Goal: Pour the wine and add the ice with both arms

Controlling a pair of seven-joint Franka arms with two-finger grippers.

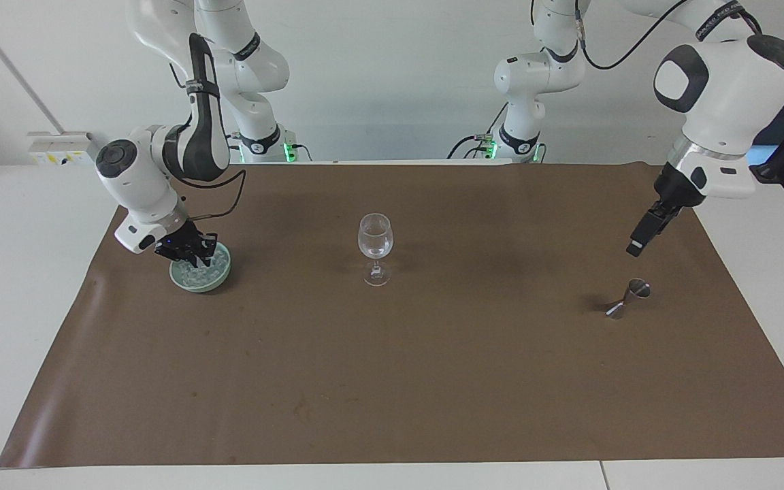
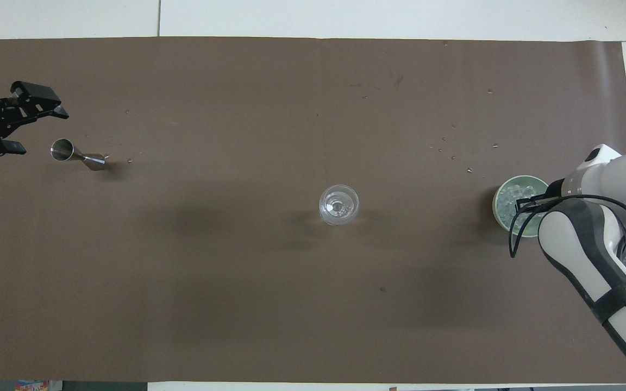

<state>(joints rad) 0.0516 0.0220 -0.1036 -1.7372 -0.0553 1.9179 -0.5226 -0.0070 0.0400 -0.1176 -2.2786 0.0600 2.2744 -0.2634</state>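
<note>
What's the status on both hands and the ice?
Right hand down in pale green bowl of clear ice cubes. Left hand raised over steel jigger. Nothing blocking.

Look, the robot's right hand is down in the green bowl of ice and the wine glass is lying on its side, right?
Not quite: the wine glass stands upright, as the facing view shows. The right hand is indeed down in the green bowl of ice.

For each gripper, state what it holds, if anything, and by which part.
The left gripper holds nothing; it hangs over the mat above the metal jigger. The right gripper is down in the green bowl of ice; whether it grips a cube cannot be told.
</note>
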